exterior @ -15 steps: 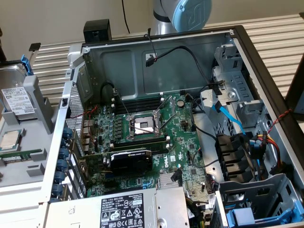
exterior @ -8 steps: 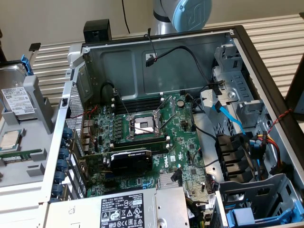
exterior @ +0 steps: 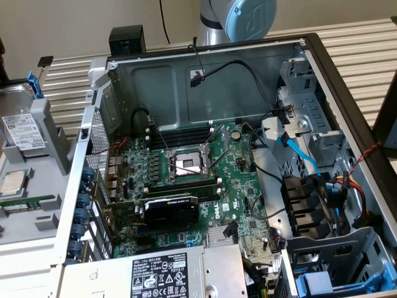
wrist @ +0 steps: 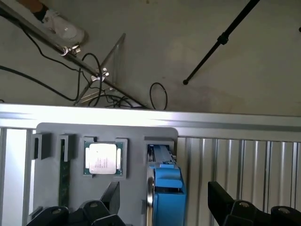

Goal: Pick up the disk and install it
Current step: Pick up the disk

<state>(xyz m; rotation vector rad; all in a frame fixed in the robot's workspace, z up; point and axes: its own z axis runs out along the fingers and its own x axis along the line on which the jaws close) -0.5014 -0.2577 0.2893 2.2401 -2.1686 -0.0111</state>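
Disk (wrist: 165, 181) in its blue plastic carrier stands on edge in a grey tray (wrist: 136, 134) slot, square silver CPU chip (wrist: 102, 158) pocketed beside it, pincer (wrist: 164, 193) spread wide to either side.

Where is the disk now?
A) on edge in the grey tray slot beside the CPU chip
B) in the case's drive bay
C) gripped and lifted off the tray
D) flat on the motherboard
A: the disk, in its blue carrier, stands in a slot of the grey tray next to the CPU chip, the open gripper straddling it without touching.
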